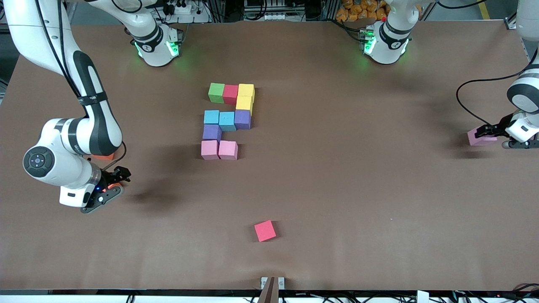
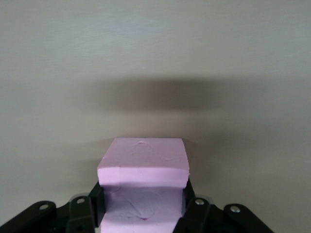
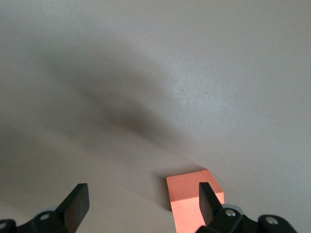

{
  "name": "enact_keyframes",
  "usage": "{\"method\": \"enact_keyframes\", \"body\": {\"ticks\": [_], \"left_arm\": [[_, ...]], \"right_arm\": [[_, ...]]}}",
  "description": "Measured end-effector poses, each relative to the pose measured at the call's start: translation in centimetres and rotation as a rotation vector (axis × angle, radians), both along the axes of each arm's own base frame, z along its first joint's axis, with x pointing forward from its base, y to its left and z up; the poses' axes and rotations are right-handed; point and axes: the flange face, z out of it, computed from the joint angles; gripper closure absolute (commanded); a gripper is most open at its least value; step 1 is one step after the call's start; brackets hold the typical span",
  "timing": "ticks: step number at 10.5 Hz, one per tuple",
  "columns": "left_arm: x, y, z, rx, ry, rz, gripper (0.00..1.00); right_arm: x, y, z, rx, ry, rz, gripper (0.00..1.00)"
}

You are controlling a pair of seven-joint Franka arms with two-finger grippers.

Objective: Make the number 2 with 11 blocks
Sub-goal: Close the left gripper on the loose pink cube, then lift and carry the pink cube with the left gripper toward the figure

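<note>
Ten blocks sit touching in the middle of the table: green (image 1: 216,92), red (image 1: 230,94) and yellow (image 1: 246,89) in a row, a second yellow (image 1: 244,103), two light blue (image 1: 211,116) and a purple (image 1: 242,119), another purple (image 1: 212,132), then two pink (image 1: 209,149). At the left arm's end of the table, my left gripper (image 1: 485,134) (image 2: 142,199) is shut on a third pink block (image 1: 475,138) (image 2: 143,155), with a finger on each side. My right gripper (image 1: 116,179) (image 3: 141,199) hangs open at the right arm's end.
An orange cube (image 1: 113,185) (image 3: 187,194) lies under the right gripper, beside one finger and not between the two. A second orange cube (image 1: 103,156) shows partly under that arm. A loose red cube (image 1: 265,230) lies near the table's front edge.
</note>
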Motion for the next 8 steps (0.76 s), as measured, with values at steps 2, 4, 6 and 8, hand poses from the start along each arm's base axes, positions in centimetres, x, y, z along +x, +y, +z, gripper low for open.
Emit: {"method": "enact_keyframes", "body": {"ticks": [2,4,6,8], "left_arm": [[1.9,-3.9,0.0,-0.032,0.016,0.032,1.00],[4.0,-8.5,0.3,-0.066,0.025,0.024,1.00],[6.4,-12.2,1.4,-0.085,0.021,-0.038,1.00],[9.5,-15.9,4.2,-0.110,0.028,-0.088,1.00]], "right_arm": [[0.0,0.0,0.0,0.000,0.000,0.000,0.00],[0.0,0.0,0.0,0.000,0.000,-0.001,0.00],[0.0,-0.1,0.0,0.000,0.000,-0.001,0.00],[0.0,-0.2,0.0,0.000,0.000,-0.003,0.00]]}}
